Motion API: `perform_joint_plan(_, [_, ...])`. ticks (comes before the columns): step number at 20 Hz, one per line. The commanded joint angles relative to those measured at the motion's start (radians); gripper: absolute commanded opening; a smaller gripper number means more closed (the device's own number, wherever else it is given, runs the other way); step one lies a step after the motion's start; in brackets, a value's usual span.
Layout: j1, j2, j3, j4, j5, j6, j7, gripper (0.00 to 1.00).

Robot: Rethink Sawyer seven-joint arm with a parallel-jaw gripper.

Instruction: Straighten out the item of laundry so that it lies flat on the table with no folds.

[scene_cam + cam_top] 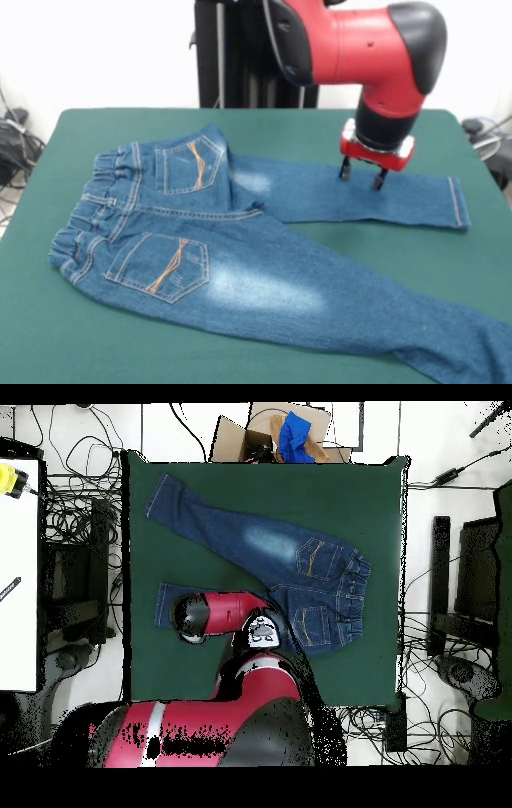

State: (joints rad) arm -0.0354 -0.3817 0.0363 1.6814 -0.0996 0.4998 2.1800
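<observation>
Gripper (362, 174) fingers apart, empty, tips down at or just above far leg of jeans (240, 240), near mid-leg. Jeans back-side up on green table (72, 336), legs spread in a V, waistband bunched, small fold at crotch.

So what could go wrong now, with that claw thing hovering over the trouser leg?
The gripper is open right at the far leg of the jeans. If it pinches and drags the denim, that leg could bunch up instead of flattening. There is already a fold near the crotch, where the legs meet; a pull the wrong way might deepen it. The near leg ends short of the edge of the table.
</observation>
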Motion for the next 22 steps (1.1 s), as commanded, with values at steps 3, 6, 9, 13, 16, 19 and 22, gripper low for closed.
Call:
perform_joint_plan(3, [0.162,0.197,-0.02,-0.31,0.174,-0.061,0.299,1.0])
perform_joint_plan(6, [0.184,0.21,-0.037,-0.338,0.205,-0.044,0.312,1.0])
perform_joint_plan(9, [0.196,0.209,-0.046,-0.352,0.23,-0.017,0.312,1.0])
perform_joint_plan(13, [0.195,0.208,-0.048,-0.36,0.256,-0.003,0.295,1.0])
perform_joint_plan(16, [0.19,0.205,-0.046,-0.354,0.266,-0.005,0.279,1.0])
perform_joint_plan(19, [0.185,0.195,-0.045,-0.343,0.274,-0.002,0.263,1.0])
perform_joint_plan(22, [0.185,0.181,-0.047,-0.338,0.285,0.021,0.26,1.0])
